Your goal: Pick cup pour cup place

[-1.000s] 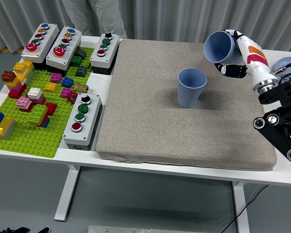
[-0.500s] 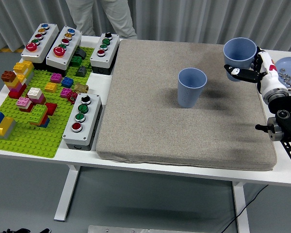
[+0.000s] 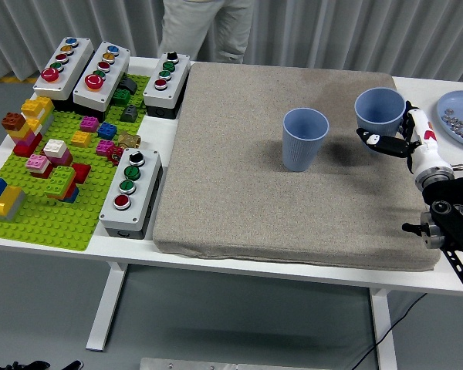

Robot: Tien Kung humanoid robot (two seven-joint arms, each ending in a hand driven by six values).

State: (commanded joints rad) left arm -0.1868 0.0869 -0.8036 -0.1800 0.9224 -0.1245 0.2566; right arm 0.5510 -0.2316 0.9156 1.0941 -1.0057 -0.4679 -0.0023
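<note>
A blue cup [image 3: 304,139] stands upright on the grey mat [image 3: 231,177], right of its middle. A second blue cup [image 3: 379,113] is upright at the mat's right side, low over the mat or resting on it; I cannot tell which. My right hand [image 3: 392,139] comes in from the right edge, and its dark fingers [image 3: 376,140] are wrapped around this cup's lower part. The two cups stand apart. I cannot see what is inside either cup. My left arm is out of view.
A green brick baseplate [image 3: 42,212] with several loose bricks lies at the left. Several button boxes [image 3: 130,193] stand beside the mat's left edge. A blue plate [image 3: 457,108] with small items sits at the far right. A person [image 3: 204,27] stands behind the table.
My right hand held the second cup raised and tilted toward the standing cup. It has turned the cup upright and brought it right and down to the mat's right side. The person shifted right.
</note>
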